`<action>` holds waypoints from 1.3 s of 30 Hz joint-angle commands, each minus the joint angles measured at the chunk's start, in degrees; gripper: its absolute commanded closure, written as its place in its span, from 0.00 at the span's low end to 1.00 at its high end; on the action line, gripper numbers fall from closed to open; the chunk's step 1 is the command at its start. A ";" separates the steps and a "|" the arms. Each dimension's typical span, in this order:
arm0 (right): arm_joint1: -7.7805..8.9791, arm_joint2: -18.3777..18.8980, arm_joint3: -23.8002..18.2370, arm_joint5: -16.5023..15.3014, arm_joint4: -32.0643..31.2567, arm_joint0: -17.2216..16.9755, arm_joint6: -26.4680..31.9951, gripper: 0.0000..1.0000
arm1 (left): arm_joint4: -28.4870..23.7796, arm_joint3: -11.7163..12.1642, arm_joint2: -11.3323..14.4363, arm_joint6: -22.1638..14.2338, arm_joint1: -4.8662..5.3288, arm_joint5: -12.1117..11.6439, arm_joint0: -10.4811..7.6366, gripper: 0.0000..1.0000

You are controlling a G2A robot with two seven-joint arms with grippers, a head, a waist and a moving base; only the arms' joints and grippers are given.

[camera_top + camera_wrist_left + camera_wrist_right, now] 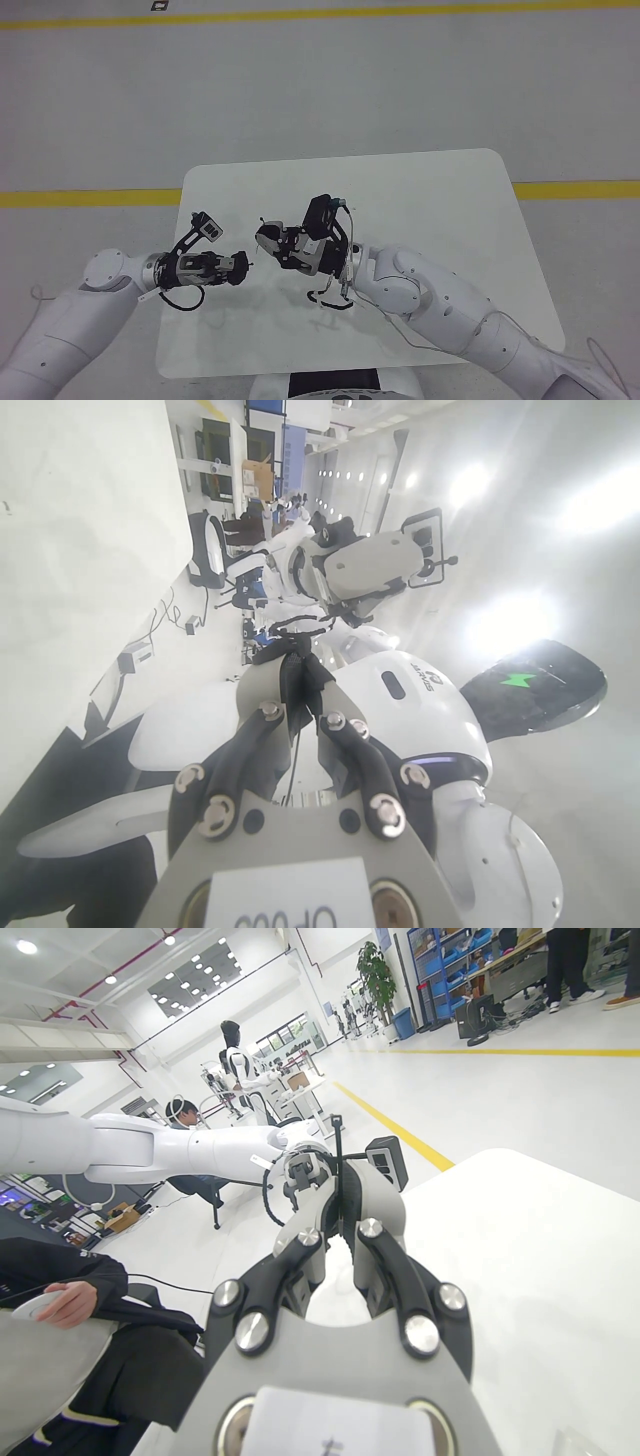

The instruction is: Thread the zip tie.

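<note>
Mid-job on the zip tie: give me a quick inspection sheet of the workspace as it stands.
Surface: white rounded-corner table, both arms over its near half.
Job's things: black plastic zip tie, head end sticking out past the fingers, held above the table.
Clutter: nothing seen.
Grippers: right gripper shut on the tie; left gripper facing it, shut on a thin black strap, apparently a separate tie.
Cables: black looped cable hanging under the left arm; second black cable under the right.
Surroundings: yellow floor lines past the table; blue shelving behind.
</note>
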 commanded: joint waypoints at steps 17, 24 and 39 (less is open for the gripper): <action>0.00 0.00 0.00 0.00 0.00 0.00 0.00 1.00 | -3.27 1.35 2.20 -0.28 1.67 -0.09 -1.56 1.00; 0.00 0.00 0.00 0.00 0.00 0.00 0.00 1.00 | -4.90 1.26 4.91 -0.28 2.87 -0.09 -3.01 1.00; -0.80 -0.13 -0.13 0.00 -0.68 -0.89 0.01 1.00 | -5.06 1.06 5.55 -0.28 3.24 -0.09 -3.39 1.00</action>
